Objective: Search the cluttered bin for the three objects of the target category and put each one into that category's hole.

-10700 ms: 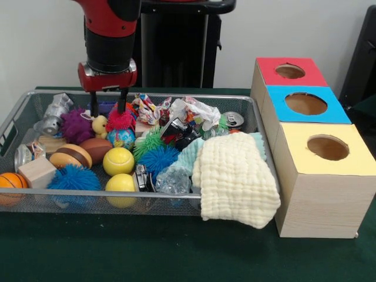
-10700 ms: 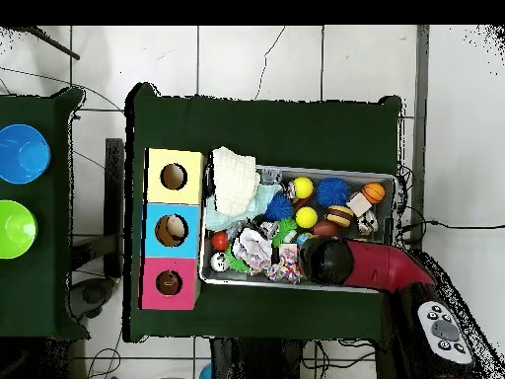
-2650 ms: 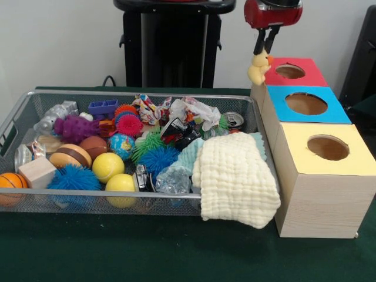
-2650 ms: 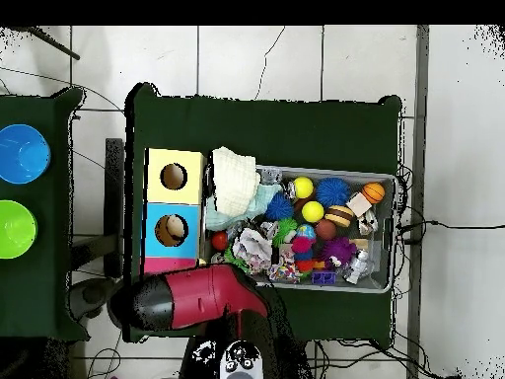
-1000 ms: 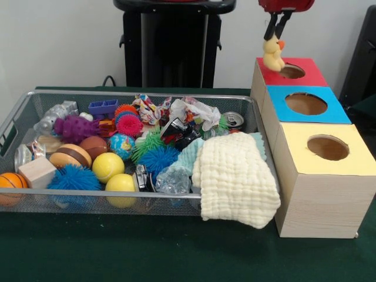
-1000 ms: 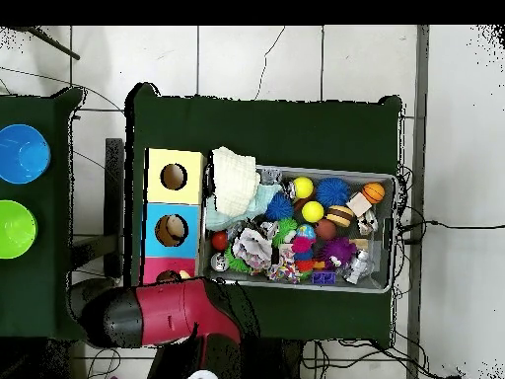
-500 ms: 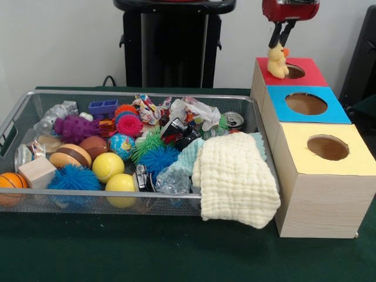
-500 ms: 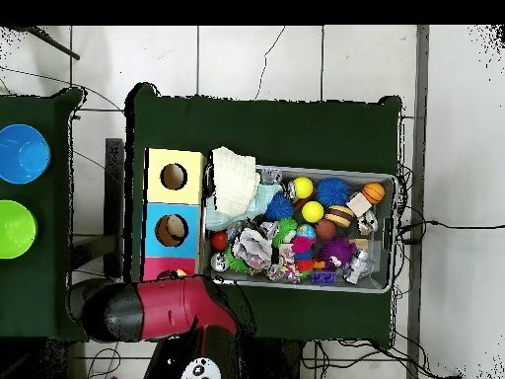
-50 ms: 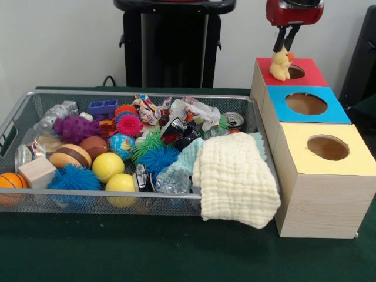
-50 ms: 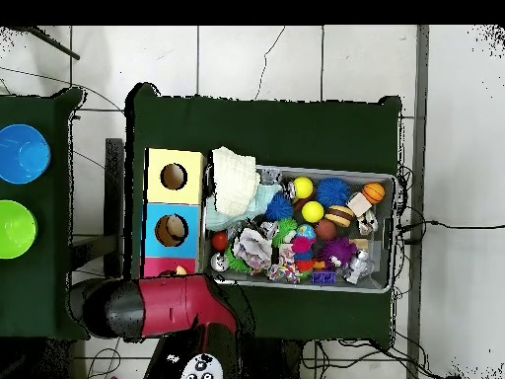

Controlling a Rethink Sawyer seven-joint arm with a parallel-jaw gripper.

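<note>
Held in the gripper, whose fingers are clamped on its head, the yellow duck toy has dropped lower within the last second, beside the hole in the red box. Release looks imminent, while the wire bin keeps its clutter.

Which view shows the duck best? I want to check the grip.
The front view: the yellow duck is held in the gripper by the red box's hole. Overhead, the arm hides it.
</note>
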